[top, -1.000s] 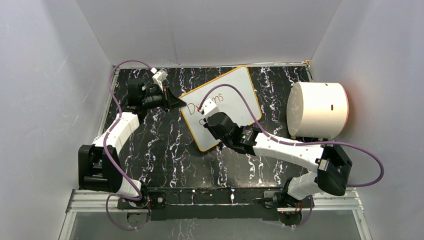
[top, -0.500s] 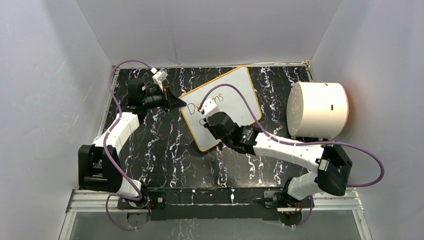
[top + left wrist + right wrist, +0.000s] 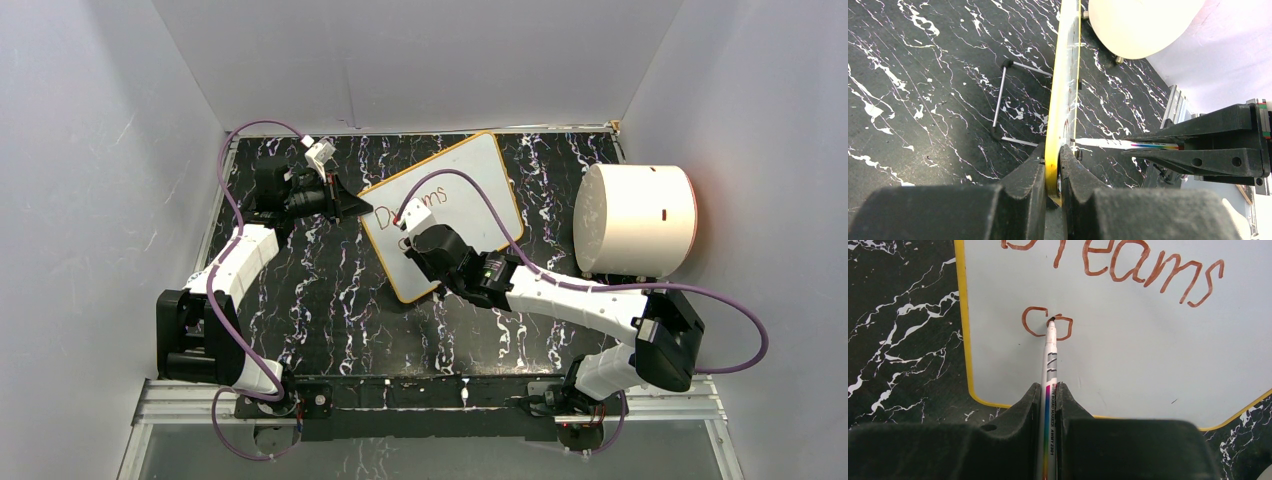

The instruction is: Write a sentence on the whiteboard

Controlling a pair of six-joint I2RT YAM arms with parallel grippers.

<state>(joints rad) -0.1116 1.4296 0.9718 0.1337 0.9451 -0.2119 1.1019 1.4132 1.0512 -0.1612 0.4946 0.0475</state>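
The whiteboard (image 3: 470,190), white with a yellow rim, lies tilted on the black marbled table and carries brown writing: "Dreams" (image 3: 1128,265) and below it "Co" (image 3: 1035,322). My left gripper (image 3: 358,203) is shut on the whiteboard's left edge (image 3: 1057,125), seen edge-on in the left wrist view. My right gripper (image 3: 1048,387) is shut on a white marker (image 3: 1049,360), whose tip touches the board at the top of the "o". In the left wrist view the marker (image 3: 1113,144) points at the board's face.
A big white cylinder (image 3: 635,220) stands on the right of the table. A thin metal stand (image 3: 1000,107) props the whiteboard from behind. Grey walls close in on three sides. Purple cables loop over both arms.
The right gripper with the marker has shifted slightly left over the board. The left arm has not moved.
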